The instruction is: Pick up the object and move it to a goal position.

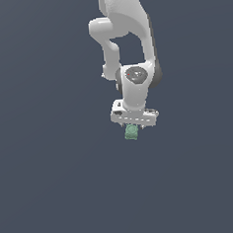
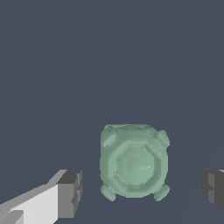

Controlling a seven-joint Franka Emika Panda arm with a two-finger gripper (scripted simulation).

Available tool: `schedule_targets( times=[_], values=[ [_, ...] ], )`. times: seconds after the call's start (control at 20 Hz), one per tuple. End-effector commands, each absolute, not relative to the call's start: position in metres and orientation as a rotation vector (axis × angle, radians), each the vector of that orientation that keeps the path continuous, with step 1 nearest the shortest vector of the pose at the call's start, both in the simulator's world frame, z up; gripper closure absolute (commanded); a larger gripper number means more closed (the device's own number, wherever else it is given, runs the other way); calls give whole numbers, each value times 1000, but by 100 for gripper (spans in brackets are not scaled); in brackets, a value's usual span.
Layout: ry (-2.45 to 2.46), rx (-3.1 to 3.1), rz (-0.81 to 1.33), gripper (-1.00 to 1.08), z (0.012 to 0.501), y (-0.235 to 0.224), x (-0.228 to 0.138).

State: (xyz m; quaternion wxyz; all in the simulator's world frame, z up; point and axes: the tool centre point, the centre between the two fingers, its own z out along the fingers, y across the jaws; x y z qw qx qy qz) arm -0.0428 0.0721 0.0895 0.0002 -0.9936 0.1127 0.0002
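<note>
left pad [image 2: 70, 194] dark and clear of the object [image 2: 133, 162], the pale green lump sitting low in the frame between the spread fingers, right pad [image 2: 213, 190] well off, gripper [image 1: 134, 123] released; looks stiff, light, knobbly, so pinch its flat flanks

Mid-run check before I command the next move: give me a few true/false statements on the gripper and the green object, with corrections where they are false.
1. The gripper is open, its fingers spread wide. True.
2. The green object lies between the fingers in the wrist view. True.
3. The fingers are clamped on the green object. False: bare gaps show on both sides of it.
4. The green object is wider than the gripper's opening. False: it is clearly narrower.
5. In the exterior view, the green object shows just below the gripper. True.
</note>
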Motion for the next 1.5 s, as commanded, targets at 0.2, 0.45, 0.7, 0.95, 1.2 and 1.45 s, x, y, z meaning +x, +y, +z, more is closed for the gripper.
schedule_targets(
  times=[0.2,0.45,0.7,0.95,1.2,1.45],
  values=[
    [356,-3121,1,-92,74,72,-44],
    [359,-3121,0,-92,49,72,-44],
    [360,-3121,0,-92,40,72,-44],
    [360,-3121,0,108,39,72,-44],
    [360,-3121,0,108,39,72,-44],
    [359,-3121,0,108,42,71,-44]
  ],
)
